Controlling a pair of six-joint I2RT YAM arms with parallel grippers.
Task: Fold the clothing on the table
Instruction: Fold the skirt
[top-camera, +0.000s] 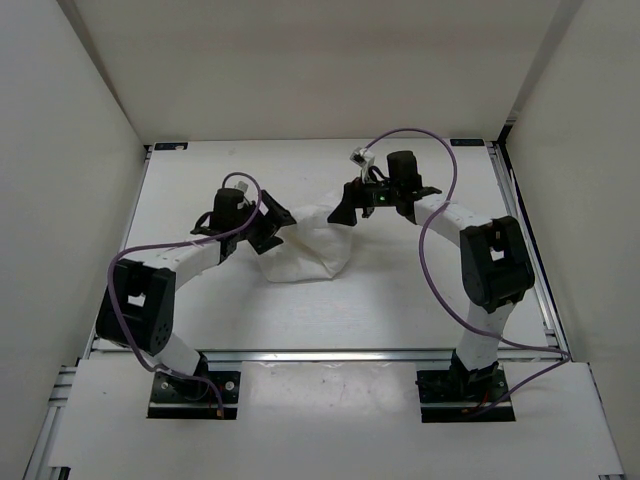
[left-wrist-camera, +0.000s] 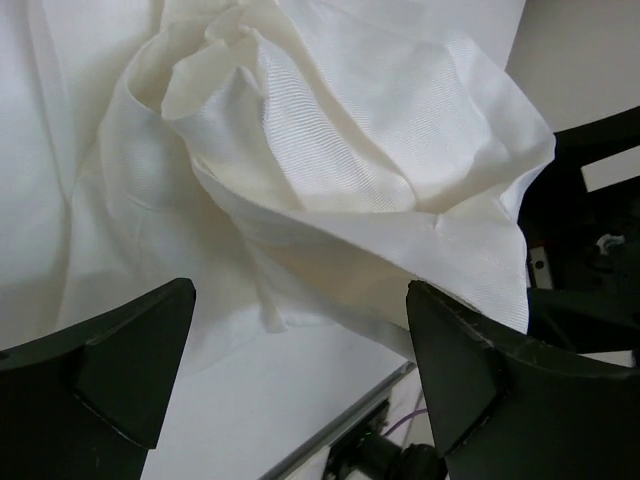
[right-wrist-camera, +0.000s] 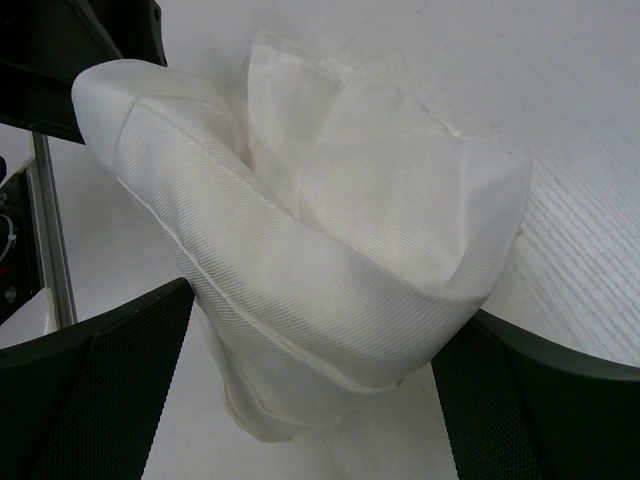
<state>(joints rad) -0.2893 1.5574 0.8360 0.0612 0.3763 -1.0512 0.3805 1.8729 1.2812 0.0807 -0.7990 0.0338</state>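
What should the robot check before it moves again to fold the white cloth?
1. Open left gripper: ok.
2. Open right gripper: ok.
3. The cloth wholly on the table: ok.
4. The cloth lying flat: not ok, it stands bunched in a heap between the grippers.
5. The cloth touching neither gripper: cannot tell.
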